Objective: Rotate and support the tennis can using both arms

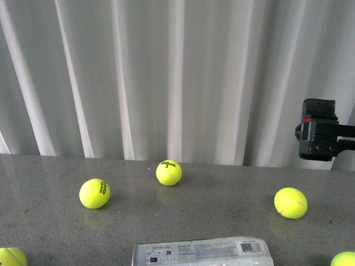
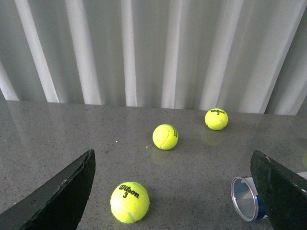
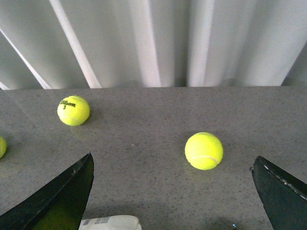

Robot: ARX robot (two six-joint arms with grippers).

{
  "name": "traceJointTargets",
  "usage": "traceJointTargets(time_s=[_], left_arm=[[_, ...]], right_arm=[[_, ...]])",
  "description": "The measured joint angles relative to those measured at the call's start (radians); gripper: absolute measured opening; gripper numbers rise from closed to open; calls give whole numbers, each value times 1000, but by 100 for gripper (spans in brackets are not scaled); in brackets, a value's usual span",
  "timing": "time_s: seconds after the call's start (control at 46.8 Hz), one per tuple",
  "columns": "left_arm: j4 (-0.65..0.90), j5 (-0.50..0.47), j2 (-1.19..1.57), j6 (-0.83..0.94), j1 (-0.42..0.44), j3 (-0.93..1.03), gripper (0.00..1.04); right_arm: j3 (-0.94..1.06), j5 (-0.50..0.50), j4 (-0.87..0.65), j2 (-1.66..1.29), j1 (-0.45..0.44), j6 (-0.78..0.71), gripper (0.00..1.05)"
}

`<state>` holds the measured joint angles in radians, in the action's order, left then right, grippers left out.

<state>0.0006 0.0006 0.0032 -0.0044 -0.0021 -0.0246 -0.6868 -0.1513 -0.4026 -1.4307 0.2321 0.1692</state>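
Front view: the tennis can point(image 1: 202, 252) lies on its side at the near edge of the tabletop point(image 1: 222, 208), among loose tennis balls point(image 1: 95, 193). Left claw point(image 2: 172, 160) and right claw point(image 3: 172, 160) both gape wide, gripping nothing.

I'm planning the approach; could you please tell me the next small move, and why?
Probably lower the left gripper and right gripper toward the tennis can: both are open and clear of it, and it lies on its side, untouched.
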Motion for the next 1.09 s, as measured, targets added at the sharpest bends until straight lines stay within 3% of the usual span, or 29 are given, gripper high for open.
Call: traceJointTargets(time_s=[0.064, 0.128, 0.235, 0.321, 0.427, 0.62, 0.897, 0.983, 1.09], left_arm=[[0, 0, 0, 0, 0, 0, 98], [0, -1, 0, 0, 0, 0, 98], [0, -3, 0, 0, 0, 0, 98], [0, -3, 0, 0, 0, 0, 98], [0, -1, 0, 0, 0, 0, 98], [0, -2, 0, 0, 0, 0, 98], [0, -1, 0, 0, 0, 0, 98], [0, -2, 0, 0, 0, 0, 98], [0, -1, 0, 0, 0, 0, 98]], right_arm=[[8, -12, -27, -5, 3, 2, 96], [80, -58, -244, -11, 2, -60, 86], [200, -42, -474, 22, -16, -124, 70], [269, -28, -526, 76, -40, -145, 58], [376, -2, -535, 171, -85, -159, 33], [463, 40, -521, 272, -112, -166, 5], [563, 82, -451, 439, -158, -169, 3], [597, 146, -402, 521, -219, -169, 3], [645, 146, -435, 543, -230, -169, 3]])
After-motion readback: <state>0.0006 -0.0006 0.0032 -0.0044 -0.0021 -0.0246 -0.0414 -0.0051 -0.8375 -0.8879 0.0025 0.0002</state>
